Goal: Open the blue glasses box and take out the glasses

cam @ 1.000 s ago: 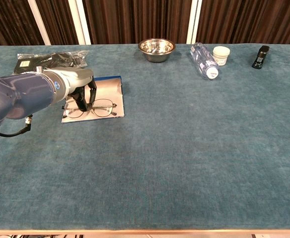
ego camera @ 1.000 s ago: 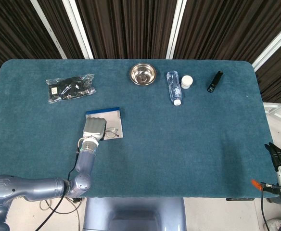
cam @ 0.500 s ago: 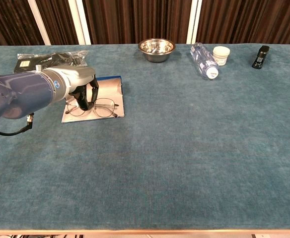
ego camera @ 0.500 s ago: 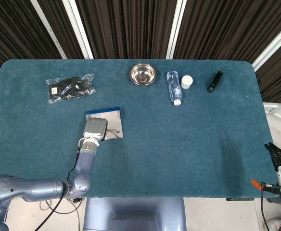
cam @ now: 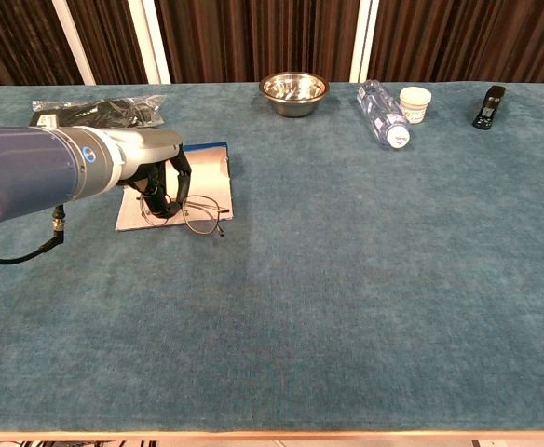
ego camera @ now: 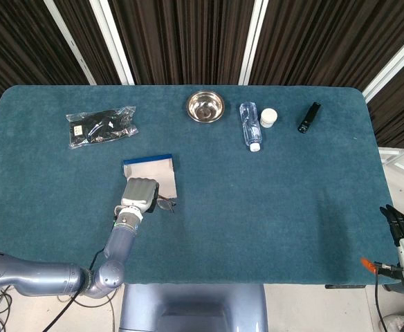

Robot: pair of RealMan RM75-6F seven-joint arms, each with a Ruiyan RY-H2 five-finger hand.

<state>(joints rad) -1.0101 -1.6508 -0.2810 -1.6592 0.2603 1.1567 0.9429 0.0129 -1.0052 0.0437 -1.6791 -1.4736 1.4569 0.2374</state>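
Note:
The blue glasses box (ego camera: 159, 170) lies open and flat on the teal table, its grey lining up and its blue edge at the back (cam: 208, 155). My left hand (ego camera: 139, 193) covers the box's front part and pinches the thin wire-framed glasses (ego camera: 165, 203) by the bridge, between the lenses. In the chest view the left hand (cam: 160, 182) holds the glasses (cam: 200, 216) tilted, over the box's front right corner. My right hand (ego camera: 398, 223) hangs off the table's right front edge with dark fingers straight, holding nothing.
A clear bag of black items (ego camera: 102, 126) lies back left. A steel bowl (ego camera: 205, 106), a lying water bottle (ego camera: 250, 125), a white jar (ego camera: 268, 117) and a black stapler (ego camera: 308, 117) line the far edge.
My left hand has pulled back toward me and slightly right, drawing the glasses from the middle of the box to its front right corner. The right hand has not moved.

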